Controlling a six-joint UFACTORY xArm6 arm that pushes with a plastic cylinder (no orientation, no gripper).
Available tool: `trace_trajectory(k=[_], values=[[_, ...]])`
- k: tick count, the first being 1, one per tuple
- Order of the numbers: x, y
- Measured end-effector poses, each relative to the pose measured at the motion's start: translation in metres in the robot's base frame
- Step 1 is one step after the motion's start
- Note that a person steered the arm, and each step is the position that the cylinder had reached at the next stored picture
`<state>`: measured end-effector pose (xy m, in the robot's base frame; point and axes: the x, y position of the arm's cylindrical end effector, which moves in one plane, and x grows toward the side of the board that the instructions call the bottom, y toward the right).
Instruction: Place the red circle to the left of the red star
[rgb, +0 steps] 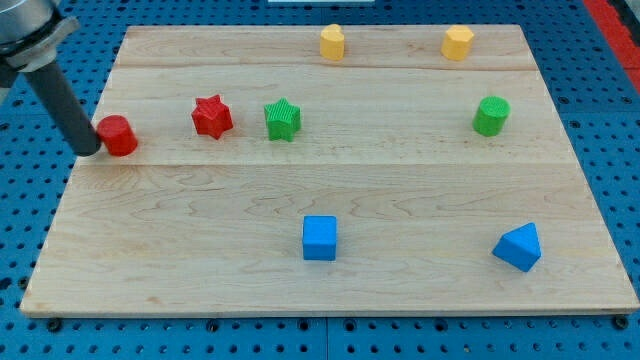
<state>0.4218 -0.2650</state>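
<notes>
The red circle (118, 135) lies near the board's left edge, in the upper half. The red star (212, 117) lies to its right, about a block's width and a half away and slightly higher in the view. My dark rod comes down from the view's top left, and my tip (91, 151) rests against the red circle's left side, touching it or nearly so.
A green star (283, 120) lies just right of the red star. A yellow block (332, 42) and a yellow hexagon (458, 42) sit at the top edge. A green cylinder (491, 115) is at the right. A blue cube (320, 238) and a blue wedge (518, 247) sit near the bottom.
</notes>
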Motion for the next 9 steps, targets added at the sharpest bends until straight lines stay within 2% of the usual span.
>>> trace_trajectory(k=[4, 9], values=[[0.011, 0.023], [-0.022, 0.034]])
